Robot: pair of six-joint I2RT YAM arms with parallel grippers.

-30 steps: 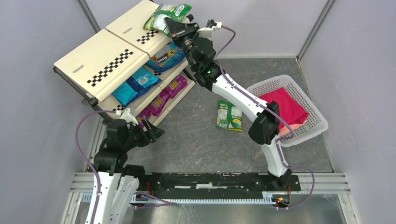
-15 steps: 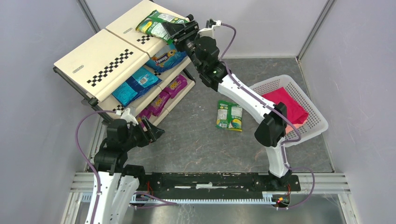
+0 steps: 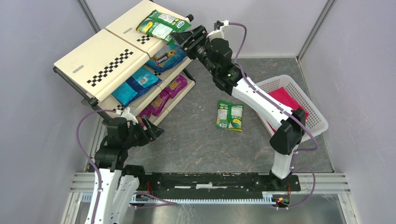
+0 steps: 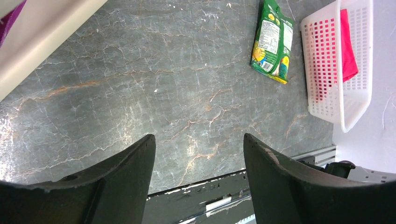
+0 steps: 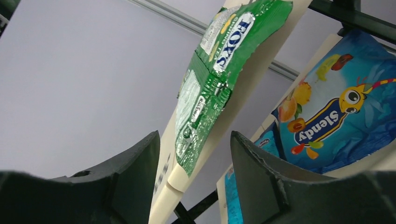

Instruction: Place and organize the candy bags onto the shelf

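Right tool sits at the upper right corner of the shelf, jaws spread, nothing pinched between them. A green candy bag lies flat on the top cream panel; in the wrist view its lower edge shows just beyond the parted fingers. Middle tier holds two blue bags; bottom tier holds magenta bags in a row. A second green bag lies on the grey desk, between shelf and white basket, which holds a pink cloth. Left tool hovers low near the shelf's front corner, jaws apart, empty.
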